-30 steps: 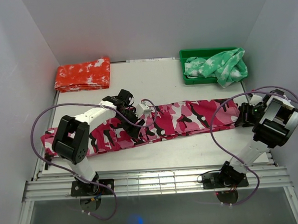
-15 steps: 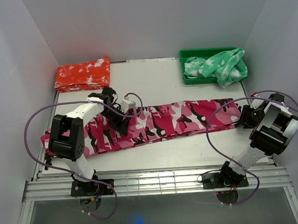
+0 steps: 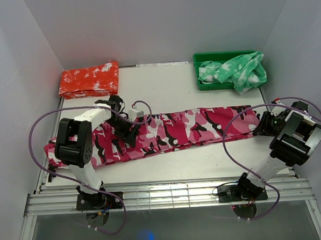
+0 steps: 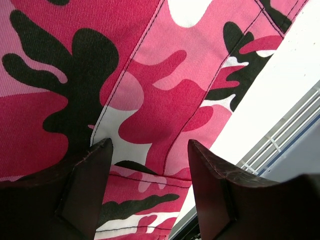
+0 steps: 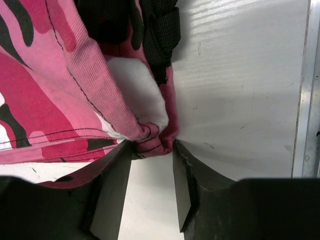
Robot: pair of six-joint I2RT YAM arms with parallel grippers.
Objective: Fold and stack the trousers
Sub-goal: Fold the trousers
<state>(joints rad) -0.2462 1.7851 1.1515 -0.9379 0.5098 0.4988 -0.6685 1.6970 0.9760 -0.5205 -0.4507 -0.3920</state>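
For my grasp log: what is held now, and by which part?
The right gripper pinches the trousers at an end corner; the left gripper is open, holding nothing.

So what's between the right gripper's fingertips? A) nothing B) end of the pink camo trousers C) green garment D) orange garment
B: the right wrist view shows the right gripper straddling a bunched corner of the trousers.

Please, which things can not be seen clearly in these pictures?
- Top view: the left arm covers part of the trousers.
- Top view: the green garment hides the inside of the bin.
- Right wrist view: the right gripper hides part of the trousers.
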